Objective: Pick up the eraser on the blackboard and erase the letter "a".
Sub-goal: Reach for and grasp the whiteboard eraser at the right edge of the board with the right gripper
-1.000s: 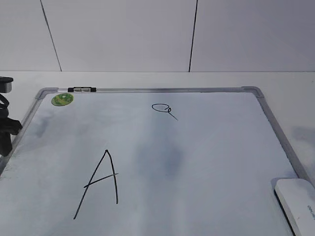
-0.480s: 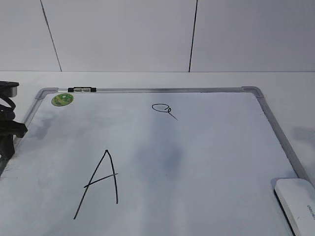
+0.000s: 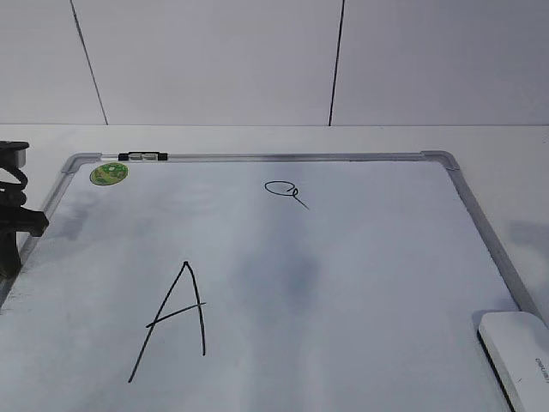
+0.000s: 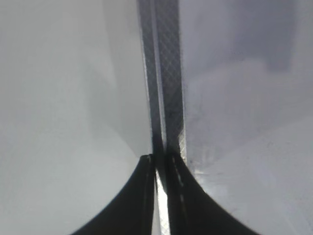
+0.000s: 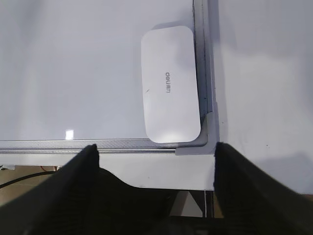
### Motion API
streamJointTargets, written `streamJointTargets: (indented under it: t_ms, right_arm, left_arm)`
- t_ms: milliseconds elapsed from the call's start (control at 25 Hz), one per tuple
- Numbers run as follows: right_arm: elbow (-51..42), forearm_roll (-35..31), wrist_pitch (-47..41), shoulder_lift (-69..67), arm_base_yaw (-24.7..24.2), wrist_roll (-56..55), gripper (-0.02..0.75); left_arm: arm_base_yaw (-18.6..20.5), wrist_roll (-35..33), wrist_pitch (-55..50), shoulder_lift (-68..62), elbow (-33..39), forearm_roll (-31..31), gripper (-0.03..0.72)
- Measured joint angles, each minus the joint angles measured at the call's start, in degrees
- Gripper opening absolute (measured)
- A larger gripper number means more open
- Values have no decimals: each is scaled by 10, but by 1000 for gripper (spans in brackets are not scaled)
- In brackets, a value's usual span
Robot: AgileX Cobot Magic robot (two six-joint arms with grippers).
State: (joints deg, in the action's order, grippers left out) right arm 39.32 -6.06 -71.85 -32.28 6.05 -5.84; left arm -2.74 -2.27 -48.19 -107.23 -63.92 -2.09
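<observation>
White panelled wall backs the white surface [image 3: 506,142] carrying the silver-framed white dry-erase blackboard [image 3: 343,283]. Left pincer [image 4: 159,164] is pressed together on its frame; right pincer [image 5: 156,152] is spread wide above the white rounded plastic eraser [image 5: 170,83].

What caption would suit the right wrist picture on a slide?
Open right gripper hangs above the white eraser lying in the corner of the blackboard.
</observation>
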Motion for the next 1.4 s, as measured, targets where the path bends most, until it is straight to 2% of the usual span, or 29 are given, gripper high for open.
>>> streamJointTargets:
  t_ms: [80, 240, 360, 720, 1000, 1400]
  right_arm:
    - [0, -4, 0, -13, 0, 0, 572]
    - [0, -20, 0, -60, 0, 2, 661]
    - [0, -23, 1, -104, 0, 15, 678]
    - [6, -27, 52, -252, 0, 65, 679]
    - [48, -27, 96, -377, 0, 80, 679]
    - [68, -27, 108, -486, 0, 84, 679]
  left_arm:
    - [0, 1, 1, 0, 0, 0, 24]
    - [0, 3, 1, 0, 0, -1, 22]
    - [0, 3, 1, 0, 0, -1, 22]
    - [0, 4, 1, 0, 0, -1, 21]
    - [0, 4, 1, 0, 0, -2, 20]
    - [0, 4, 1, 0, 0, -3, 20]
